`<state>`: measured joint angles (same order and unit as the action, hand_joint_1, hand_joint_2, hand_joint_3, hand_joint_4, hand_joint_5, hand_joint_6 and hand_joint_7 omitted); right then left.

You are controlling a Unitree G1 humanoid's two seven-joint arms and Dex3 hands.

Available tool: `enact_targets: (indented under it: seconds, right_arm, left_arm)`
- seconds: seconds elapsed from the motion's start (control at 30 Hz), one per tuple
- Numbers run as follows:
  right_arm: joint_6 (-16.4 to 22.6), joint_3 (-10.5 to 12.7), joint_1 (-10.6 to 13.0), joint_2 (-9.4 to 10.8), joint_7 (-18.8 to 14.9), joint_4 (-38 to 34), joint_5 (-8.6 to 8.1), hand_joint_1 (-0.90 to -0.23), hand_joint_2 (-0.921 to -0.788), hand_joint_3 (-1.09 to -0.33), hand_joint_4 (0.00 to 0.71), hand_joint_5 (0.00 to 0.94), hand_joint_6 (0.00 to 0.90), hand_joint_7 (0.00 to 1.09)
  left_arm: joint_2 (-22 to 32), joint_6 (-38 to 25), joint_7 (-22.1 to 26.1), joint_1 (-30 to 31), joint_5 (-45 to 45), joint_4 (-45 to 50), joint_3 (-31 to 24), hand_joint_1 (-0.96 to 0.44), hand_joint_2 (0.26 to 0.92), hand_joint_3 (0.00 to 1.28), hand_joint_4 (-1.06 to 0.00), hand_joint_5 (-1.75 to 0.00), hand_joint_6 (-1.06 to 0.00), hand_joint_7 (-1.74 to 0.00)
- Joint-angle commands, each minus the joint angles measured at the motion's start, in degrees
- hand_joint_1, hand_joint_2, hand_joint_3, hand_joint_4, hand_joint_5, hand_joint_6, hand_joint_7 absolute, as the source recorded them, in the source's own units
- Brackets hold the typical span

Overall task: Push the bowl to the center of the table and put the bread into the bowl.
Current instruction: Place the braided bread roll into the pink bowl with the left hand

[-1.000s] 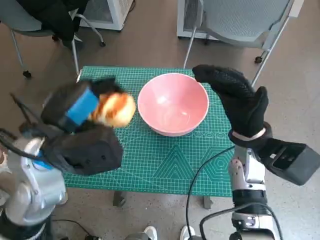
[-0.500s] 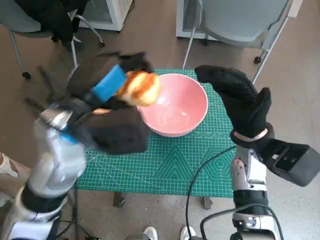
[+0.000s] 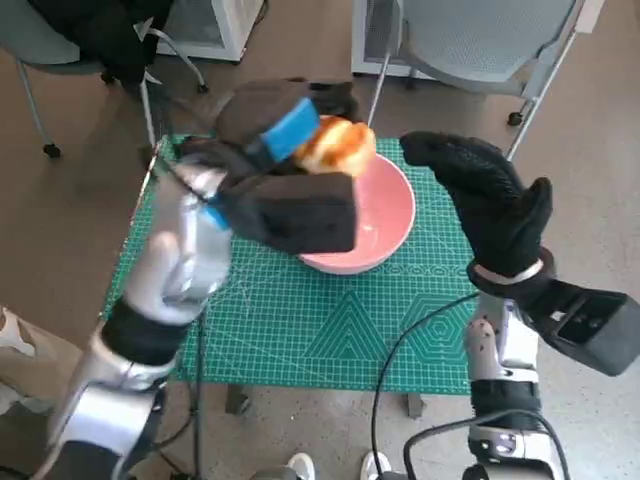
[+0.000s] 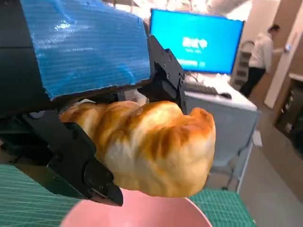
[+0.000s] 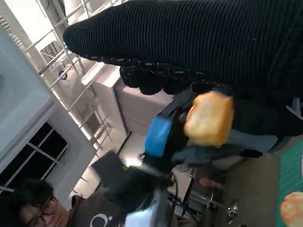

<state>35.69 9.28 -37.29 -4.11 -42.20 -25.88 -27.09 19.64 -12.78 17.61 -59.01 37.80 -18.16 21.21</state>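
Your left hand (image 3: 285,135) grips one of the two breads (image 3: 335,148), held above the far rim of the one pink bowl (image 3: 385,215) near the table's (image 3: 300,330) far edge. The bread looks light and soft; hold its middle gently. Right hand (image 3: 490,205) hovers beside the bowl, fingers apart, empty.

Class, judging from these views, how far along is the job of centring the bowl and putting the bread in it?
Done: the bread is picked up, but the pink bowl sits near the far edge of the green mat. In hand: the left hand holds the bread over the bowl's rim. Left: centring the bowl, and lowering and releasing the bread. The right hand holds nothing.
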Motion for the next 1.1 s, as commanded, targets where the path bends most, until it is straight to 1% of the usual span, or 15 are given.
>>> enact_targets:
  seconds: [0.03,0.23,0.3,0.33,0.37,0.4,0.43,0.47,0.5,0.53,0.57,0.63,0.67,0.8,1.1]
  right_arm:
    - [-0.1,0.4,1.5,-0.2,-0.4,-0.2,-0.31,-0.7,-0.921,-0.822,0.05,0.0,0.006,0.27]
    - [-0.1,0.6,1.8,-0.2,-0.3,-0.2,-0.31,-0.699,-0.921,-0.808,0.051,0.001,0.006,0.27]
    - [-0.1,0.7,1.9,-0.2,-0.3,-0.3,-0.3,-0.698,-0.921,-0.806,0.052,0.002,0.006,0.27]
    - [0.0,0.8,1.9,-0.2,-0.3,-0.2,-0.28,-0.697,-0.921,-0.805,0.052,0.002,0.006,0.27]
    - [0.0,0.8,2.0,-0.1,-0.2,-0.2,-0.24,-0.697,-0.921,-0.804,0.052,0.002,0.006,0.27]
    - [0.0,0.9,2.0,-0.1,-0.2,-0.2,-0.21,-0.697,-0.921,-0.802,0.053,0.002,0.006,0.27]
    - [0.1,0.9,2.0,-0.1,-0.1,-0.2,-0.13,-0.697,-0.921,-0.801,0.053,0.002,0.007,0.27]
    - [0.1,0.9,2.0,0.0,0.0,-0.2,-0.07,-0.697,-0.921,-0.801,0.053,0.002,0.007,0.27]
    - [0.1,1.0,2.0,-0.1,0.1,-0.2,-0.02,-0.697,-0.921,-0.8,0.053,0.002,0.007,0.27]
    - [0.1,1.0,2.0,-0.1,0.2,-0.2,0.02,-0.696,-0.921,-0.8,0.054,0.002,0.008,0.27]
    - [0.0,1.0,2.0,0.0,0.3,-0.2,0.07,-0.696,-0.921,-0.799,0.054,0.002,0.008,0.27]
    - [0.0,1.0,2.1,0.0,0.5,0.0,0.18,-0.696,-0.921,-0.798,0.054,0.002,0.009,0.27]
    - [0.0,1.0,2.1,0.0,0.6,0.1,0.24,-0.696,-0.921,-0.798,0.055,0.002,0.009,0.27]
    - [0.0,0.8,2.3,0.3,1.3,0.5,0.68,-0.697,-0.921,-0.798,0.055,0.002,0.009,0.27]
    - [0.1,0.2,2.5,0.7,2.1,0.8,1.15,-0.7,-0.921,-0.799,0.057,0.003,0.011,0.27]
  left_arm:
    - [-1.7,2.8,-1.8,-3.5,-0.2,-6.5,0.8,0.0,0.908,0.09,-0.59,-1.17,-0.72,-1.16]
    - [-3.2,4.3,-1.5,-4.0,-1.5,-10.1,0.4,0.0,0.906,0.09,-0.68,-1.17,-0.65,-1.16]
    - [-3.8,4.4,-1.0,-3.9,-2.4,-10.6,0.0,0.0,0.913,0.09,-0.67,-1.17,-0.63,-1.19]
    - [-4.0,4.3,-0.6,-3.9,-2.8,-10.8,-0.2,0.0,0.916,0.13,-0.64,-1.22,-0.56,-1.23]
    - [-4.3,3.8,0.5,-3.8,-3.6,-10.9,-0.5,0.0,0.917,0.14,-0.63,-1.24,-0.54,-1.24]
    - [-4.4,3.5,1.3,-3.8,-4.2,-11.1,-0.6,0.13,0.918,0.17,-0.58,-1.3,-0.44,-1.04]
    - [-4.3,3.3,2.5,-3.7,-4.9,-11.2,-0.6,0.21,0.919,0.2,-0.55,-1.35,-0.41,-0.87]
    - [-4.3,3.2,3.4,-3.7,-5.3,-11.3,-0.6,0.14,0.893,0.19,-0.45,-1.17,-0.37,-0.77]
    - [-4.1,3.0,4.7,-3.6,-5.6,-11.5,-0.4,0.05,0.863,0.17,-0.36,-0.8,-0.32,-0.58]
    - [-3.9,2.8,5.7,-3.6,-5.9,-11.5,-0.3,-0.07,0.84,0.14,-0.24,-0.52,-0.26,-0.42]
    - [-3.6,2.6,6.8,-3.6,-6.1,-11.5,0.0,-0.11,0.836,0.12,-0.2,-0.41,-0.24,-0.36]
    - [-3.1,2.0,8.7,-3.6,-6.1,-11.4,0.3,-0.29,0.822,0.06,-0.08,-0.17,-0.18,-0.19]
    - [-2.9,1.7,9.4,-3.6,-6.0,-11.2,0.4,-0.36,0.82,0.05,-0.05,-0.11,-0.16,-0.14]
    - [-2.1,0.4,12.0,-3.2,-5.6,-9.6,0.3,-0.48,0.82,0.03,-0.01,-0.03,-0.13,-0.08]
    - [-0.2,0.7,11.1,-0.8,-4.8,-6.7,-0.1,-0.54,0.826,0.02,0.0,0.0,-0.13,-0.05]
